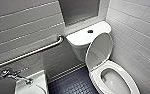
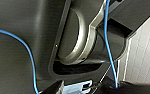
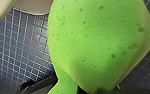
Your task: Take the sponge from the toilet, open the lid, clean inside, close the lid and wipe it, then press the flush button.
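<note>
two white-tiled walls (image 1: 136, 22) meet in a corner behind the toilet (image 1: 131, 82), which stands on a dark small-tiled floor (image 1: 71, 85). its lid (image 1: 99, 50) is raised, leaning back against the tank (image 1: 82, 37), and the bowl is open. a white sink (image 1: 39, 80) sits at the near left below a slanting metal grab bar (image 1: 28, 53). the right gripper (image 3: 88, 90) has its fingers closed on the bright green sponge (image 3: 98, 42), held above the floor. whether the left gripper (image 2: 88, 88) is open or closed, i cannot tell. a dark flush button (image 1: 90, 31) sits on the tank top.
</note>
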Robot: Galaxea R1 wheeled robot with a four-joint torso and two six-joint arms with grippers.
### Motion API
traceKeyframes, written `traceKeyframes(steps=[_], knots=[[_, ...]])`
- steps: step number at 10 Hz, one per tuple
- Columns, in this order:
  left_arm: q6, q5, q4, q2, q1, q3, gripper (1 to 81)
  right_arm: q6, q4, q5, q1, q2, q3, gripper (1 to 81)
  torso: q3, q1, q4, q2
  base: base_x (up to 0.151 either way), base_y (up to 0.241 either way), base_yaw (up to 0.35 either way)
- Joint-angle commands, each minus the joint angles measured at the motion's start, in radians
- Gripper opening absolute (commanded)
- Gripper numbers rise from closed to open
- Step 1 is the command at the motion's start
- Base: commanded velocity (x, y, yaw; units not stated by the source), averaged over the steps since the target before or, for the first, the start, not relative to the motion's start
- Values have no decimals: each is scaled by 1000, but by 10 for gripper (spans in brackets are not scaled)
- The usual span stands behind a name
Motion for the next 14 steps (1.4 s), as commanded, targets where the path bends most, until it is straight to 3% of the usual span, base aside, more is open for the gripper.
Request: traceKeyframes(steps=[1,2,3,6,7,8,9,10,12,14], knots=[[-5,18,6,-44,4,8,811,-8,-188,-227,-109,53,-72,10,0,0,0,0,0,0,0],[-7,18,6,-53,-9,8,811,-8,-225,-259,-141,86,-117,10,0,0,0,0,0,0,0],[-10,18,3,-67,-23,8,811,-8,-259,-261,-169,120,-151,10,0,-64,0,100,0,0,0],[-34,12,4,-90,-60,13,811,-6,-274,-261,-198,206,-232,10,0,-98,0,153,0,0,0],[-34,12,3,-90,-60,10,811,-6,-274,-262,-199,226,-255,10,0,-54,0,85,0,0,0],[-36,12,3,-92,-60,8,811,-6,-276,-262,-202,232,-261,10,0,-74,0,117,0,0,0],[-36,12,1,-95,-63,8,811,-6,-276,-262,-204,235,-263,10,0,-78,-24,122,0,0,0],[-37,12,1,-98,-72,8,811,-6,-276,-262,-207,235,-264,10,44,-85,-71,133,0,0,0],[-50,11,-3,-108,-91,13,811,-6,-276,-264,-209,240,-272,10,90,-88,-107,137,0,0,0],[-50,11,-3,-113,-98,13,811,-6,-276,-267,-204,261,-306,10,138,-88,-163,137,0,0,0]])
